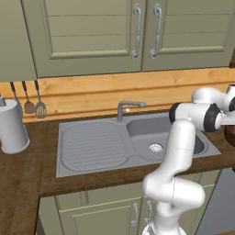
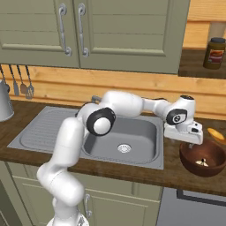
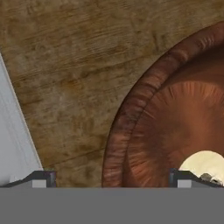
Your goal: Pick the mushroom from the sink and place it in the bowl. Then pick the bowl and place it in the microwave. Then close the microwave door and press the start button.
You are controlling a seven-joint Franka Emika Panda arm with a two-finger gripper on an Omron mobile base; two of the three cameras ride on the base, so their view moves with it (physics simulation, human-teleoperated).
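The bowl (image 3: 162, 118) was cut off by the hand view's right edge. The mushroom (image 3: 205, 164) was half hidden behind a fingertip (image 3: 183, 178) and cropped at the frame's edge.

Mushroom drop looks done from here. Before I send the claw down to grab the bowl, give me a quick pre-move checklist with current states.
1. Mushroom in the bowl: ok, it lies on the bowl's floor; the sink basin shows the drain alone.
2. Claw open and empty: ok, fingertips stand wide apart with nothing between them.
3. Claw lined up on the rim: ok, in the hand view one fingertip sits over the wooden counter outside the rim, the other inside the bowl.
4. Bowl upright on the counter: ok.
5. Clearance beside the bowl: cannot tell, an orange object lies just behind it.
6. Microwave open and reachable: cannot tell.
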